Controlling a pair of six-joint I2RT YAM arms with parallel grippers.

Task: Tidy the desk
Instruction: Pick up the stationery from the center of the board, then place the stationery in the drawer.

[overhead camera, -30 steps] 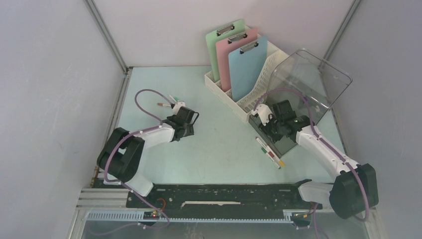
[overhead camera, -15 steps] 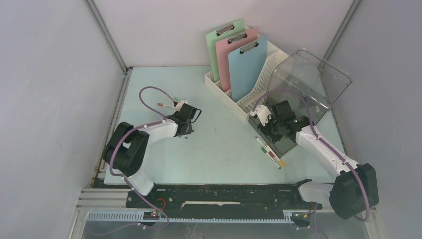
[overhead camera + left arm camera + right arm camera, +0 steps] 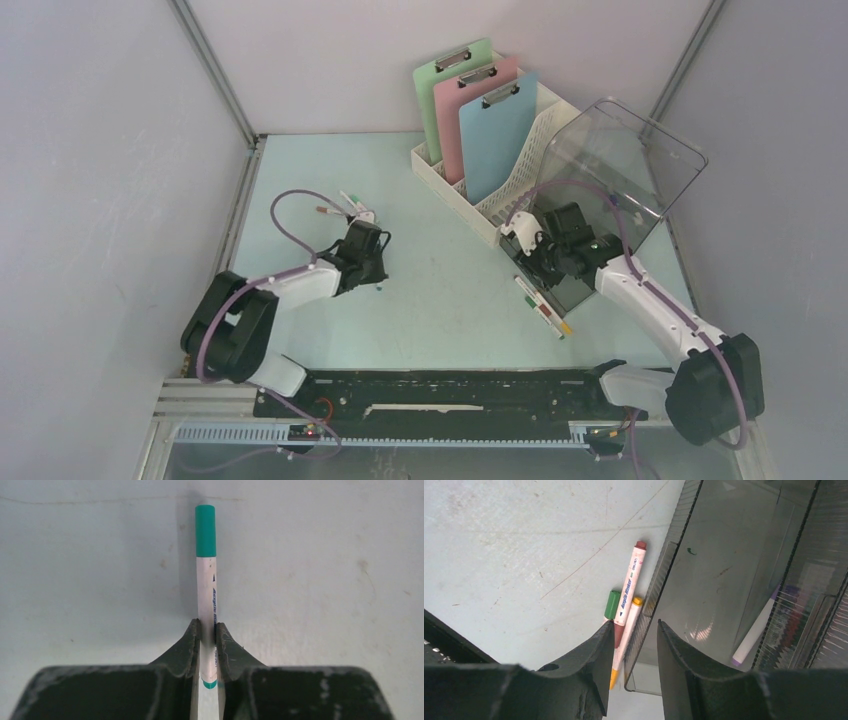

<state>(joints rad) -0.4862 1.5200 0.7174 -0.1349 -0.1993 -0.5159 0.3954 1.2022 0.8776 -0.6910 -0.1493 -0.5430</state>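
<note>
My left gripper is shut on a white marker with a teal cap, which points away from the wrist just above the pale mint-blue desk. Its teal tip shows below the fingers in the top view. My right gripper stands open, its jaws on either side of the near wall of a clear smoked bin, not pressing on it. Beside that wall lie a red-capped marker, a yellow-ended one and a green one.
A white file rack at the back holds green, pink and blue clipboards. Loose markers lie on the desk beyond my left gripper. Inside the bin lies a purple-tipped marker. Grey walls enclose the desk.
My left gripper has shut on the teal-capped marker and drawn slightly toward the near edge. The right arm has not moved.
</note>
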